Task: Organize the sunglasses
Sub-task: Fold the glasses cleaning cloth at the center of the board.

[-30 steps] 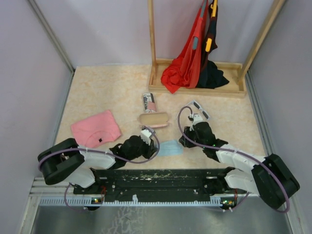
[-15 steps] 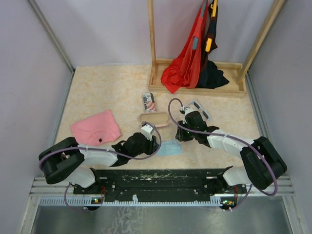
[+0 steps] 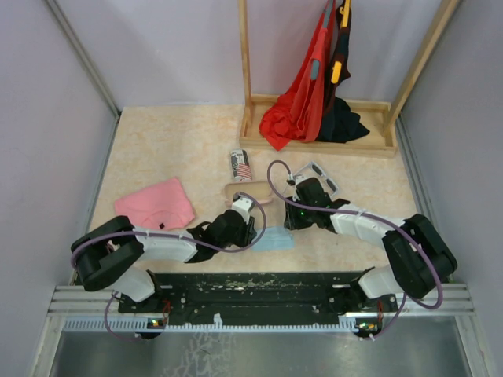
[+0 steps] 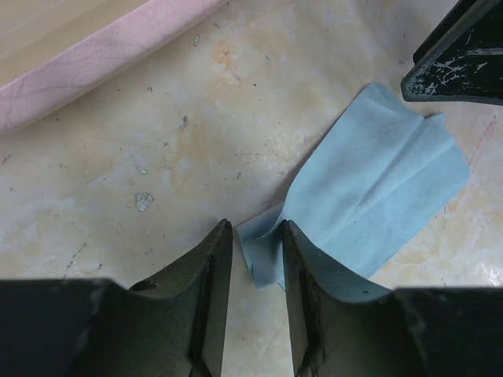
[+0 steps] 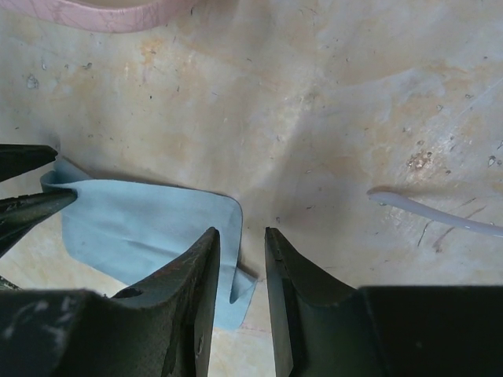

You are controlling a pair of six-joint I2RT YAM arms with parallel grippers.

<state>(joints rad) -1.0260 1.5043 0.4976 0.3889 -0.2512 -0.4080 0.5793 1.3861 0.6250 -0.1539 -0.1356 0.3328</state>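
The white sunglasses (image 3: pixel 321 177) lie on the counter (image 3: pixel 173 149) to the right of the pink case (image 3: pixel 245 190) and a little further back. They are close by the right arm's wrist but clear of both sets of fingers. A blue cloth (image 4: pixel 369 181) lies just in front of the pink case, on its near side, with an arm reaching in low at each end.

The left fingers (image 4: pixel 196 306) stand narrowly apart at the cloth's left corner. That corner is bunched up between them and touches at least one; whether they press it I cannot tell. The right fingers (image 5: pixel 189 298) straddle the cloth's right corner, a little apart. The curled edge lies between them, clear of both, and bare counter shows beside it, so nothing is clamped there.

A flag case (image 3: pixel 241 165) sits just behind the pink case. A pink garment (image 3: pixel 155 206) lies well to the left of it.
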